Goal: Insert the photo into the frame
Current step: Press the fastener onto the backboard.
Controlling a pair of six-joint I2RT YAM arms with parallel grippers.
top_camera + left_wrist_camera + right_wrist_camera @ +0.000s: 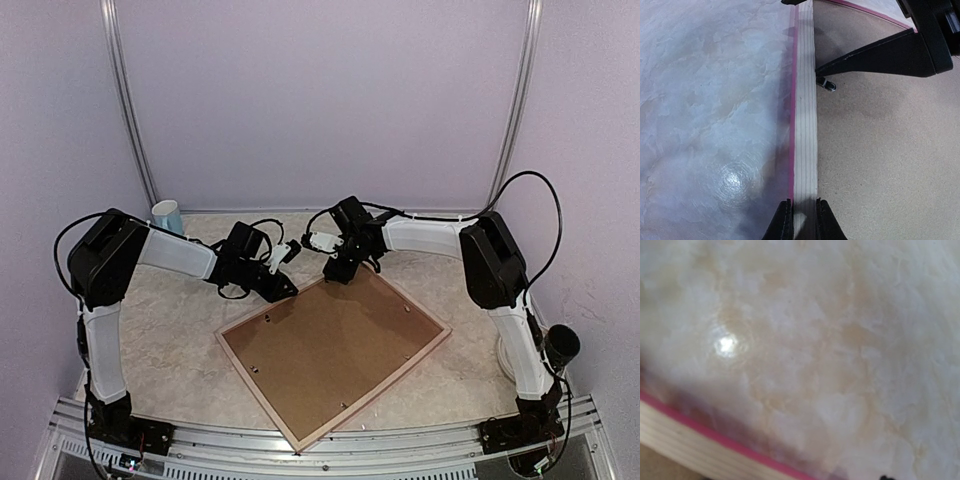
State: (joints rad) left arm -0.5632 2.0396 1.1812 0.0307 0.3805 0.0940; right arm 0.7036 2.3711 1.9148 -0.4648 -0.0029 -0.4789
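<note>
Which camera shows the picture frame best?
The top external view: it alone shows the whole frame, lying back up. The left wrist view shows just one pale rail; the right wrist view, a blurred strip of rail with its pink edge.

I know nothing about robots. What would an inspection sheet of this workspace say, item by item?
Surface: glossy marbled table, lamp glare on it.
Job's things: frame lies face-down, brown backing board filling it; photo not seen.
Clutter: pale blue cup at the far left; black cylinder beside the right arm.
Grippers: left gripper pinches the frame's rail; right gripper at the far corner, state unclear.
Cables: black cables loop over both arms.
Surroundings: lilac walls, metal poles.
</note>
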